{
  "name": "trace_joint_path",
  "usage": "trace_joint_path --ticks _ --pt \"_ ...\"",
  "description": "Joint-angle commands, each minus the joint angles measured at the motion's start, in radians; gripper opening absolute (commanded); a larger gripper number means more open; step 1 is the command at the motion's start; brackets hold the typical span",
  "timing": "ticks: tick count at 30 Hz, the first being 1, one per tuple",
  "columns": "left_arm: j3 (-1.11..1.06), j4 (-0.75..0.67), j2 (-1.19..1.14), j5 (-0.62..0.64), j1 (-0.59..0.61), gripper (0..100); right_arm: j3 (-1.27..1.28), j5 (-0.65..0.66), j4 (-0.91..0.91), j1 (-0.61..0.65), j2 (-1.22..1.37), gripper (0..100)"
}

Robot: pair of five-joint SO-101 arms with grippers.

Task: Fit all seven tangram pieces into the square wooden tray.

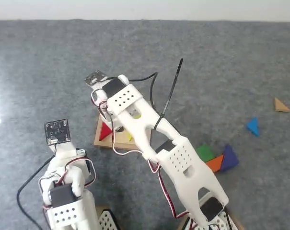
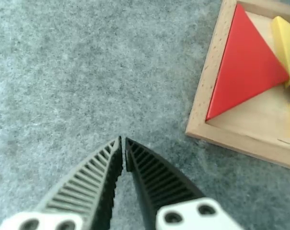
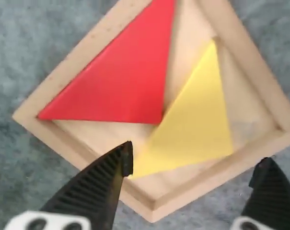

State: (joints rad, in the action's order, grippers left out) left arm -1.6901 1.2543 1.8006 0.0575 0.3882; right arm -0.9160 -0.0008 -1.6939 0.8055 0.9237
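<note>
The left gripper [image 2: 123, 140] hangs over the grey, felt-like bench [image 2: 77, 72], its two black ribbed fingers [image 2: 92, 177] filling the foreground and drawn together to a point, with only a thin slit between them and nothing held. Beyond the tips and apart from them lies one corner of the square wooden tray [image 2: 209, 91], cut off by the frame's edge. Inside it a red triangle [image 2: 243, 67] lies flat with one long edge along the tray's rim. A yellow piece [image 2: 286, 43], partly out of frame, sits against the red triangle's far point.
</note>
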Motion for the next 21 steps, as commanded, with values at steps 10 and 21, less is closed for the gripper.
trace_joint_path --ticks 10,21 --pt "0.007 0.008 0.017 -0.005 0.0 1 -0.011 -0.083 -0.025 -0.015 0.067 36.2" --pt "0.007 0.008 0.017 -0.005 0.0 1 -0.011 0.089 -0.027 -0.031 0.091 29.9"
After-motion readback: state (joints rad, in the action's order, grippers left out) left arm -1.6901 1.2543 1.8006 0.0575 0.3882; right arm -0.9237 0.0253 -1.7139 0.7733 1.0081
